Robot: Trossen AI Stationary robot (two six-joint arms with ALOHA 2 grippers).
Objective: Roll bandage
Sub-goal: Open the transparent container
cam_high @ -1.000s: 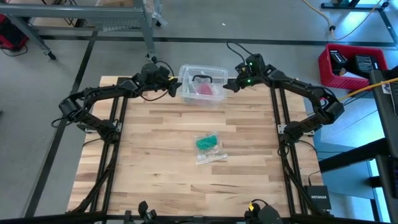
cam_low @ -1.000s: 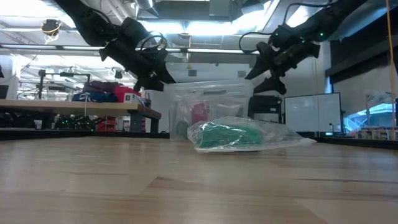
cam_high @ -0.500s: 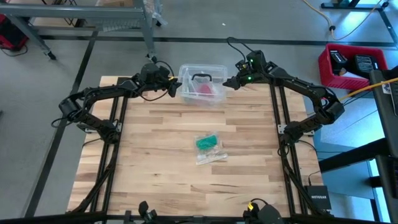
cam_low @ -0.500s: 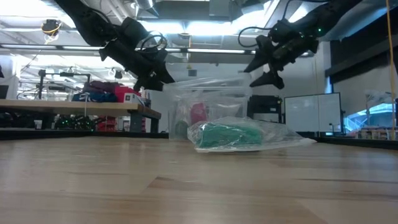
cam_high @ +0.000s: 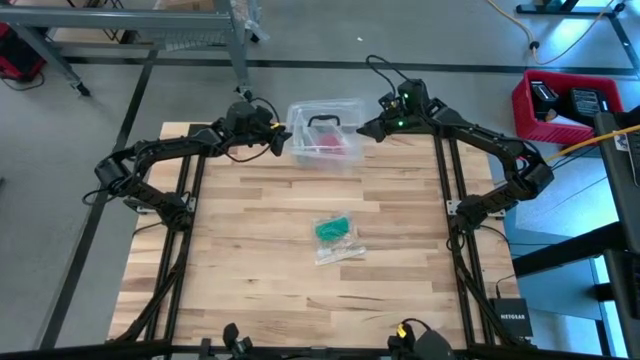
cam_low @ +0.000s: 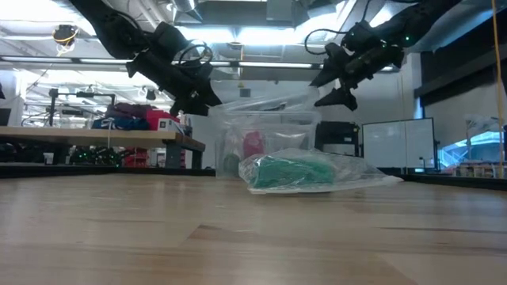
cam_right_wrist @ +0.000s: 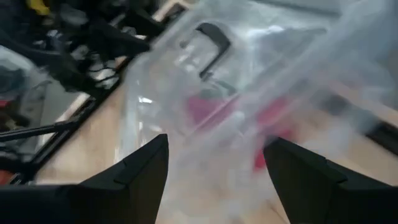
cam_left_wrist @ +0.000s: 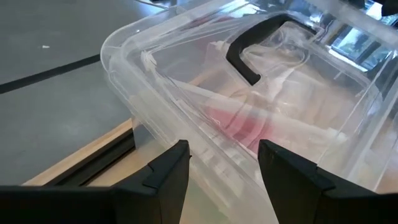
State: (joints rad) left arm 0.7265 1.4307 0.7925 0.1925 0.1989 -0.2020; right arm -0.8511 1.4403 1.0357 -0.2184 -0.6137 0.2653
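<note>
Bright, even light from overhead ceiling strips [cam_low: 261,36], blown out to white glare in the low view. Soft, faint shadows on the table [cam_high: 250,250]. Heavy motion blur across the right wrist view; near tabletop unfocused in the low view.

Both arms are extended inward at the far edge of the counter and are held raised above its surface. The left pincer [cam_high: 282,141] is directed toward the right arm, with its fingers [cam_left_wrist: 166,176] spread apart. The right pincer [cam_high: 365,127] is directed toward the left arm, its fingers [cam_right_wrist: 140,167] likewise parted.
</note>
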